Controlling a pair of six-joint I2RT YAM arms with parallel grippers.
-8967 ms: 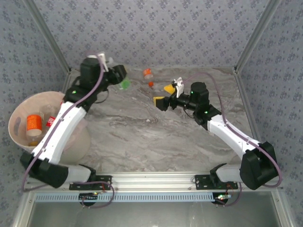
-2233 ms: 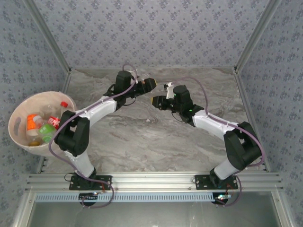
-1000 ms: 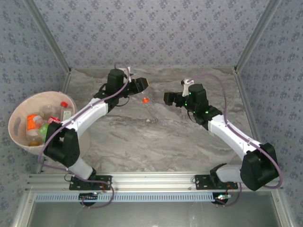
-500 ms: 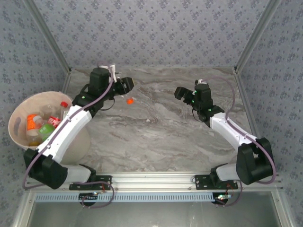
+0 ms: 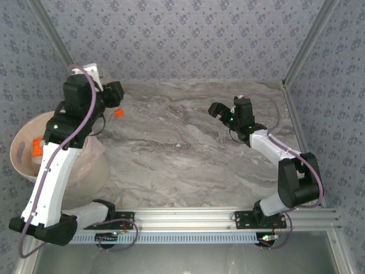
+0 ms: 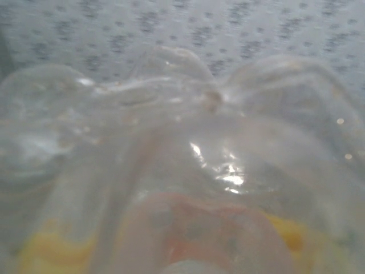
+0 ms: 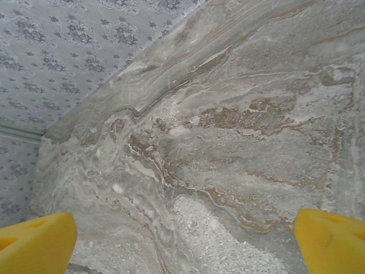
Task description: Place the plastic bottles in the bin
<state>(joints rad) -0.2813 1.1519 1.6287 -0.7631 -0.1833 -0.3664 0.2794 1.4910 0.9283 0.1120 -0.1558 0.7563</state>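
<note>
My left gripper [image 5: 114, 96] is raised near the table's far left corner, just right of the bin's far side, and is shut on a clear plastic bottle. The bottle's orange cap [image 5: 119, 113] hangs below the gripper. In the left wrist view the clear plastic bottle [image 6: 188, 137] sits right against the lens, with orange showing through it. The pale pink bin [image 5: 17, 165] stands at the left, largely hidden under my left arm; an orange-labelled bottle [image 5: 37, 147] lies inside. My right gripper [image 5: 217, 109] [image 7: 182, 245] is open over bare table with nothing between its yellow pads [image 7: 34, 242].
The marble table [image 5: 188, 154] stretches between the two arms. Patterned walls close off the back and both sides, with metal frame posts [image 5: 302, 51] at the corners. The table's far edge [image 7: 114, 97] meets the wall ahead of my right gripper.
My left arm has swung left and risen, carrying the orange-capped bottle from the table's middle back toward the bin. The right arm has drawn back slightly, jaws still open.
</note>
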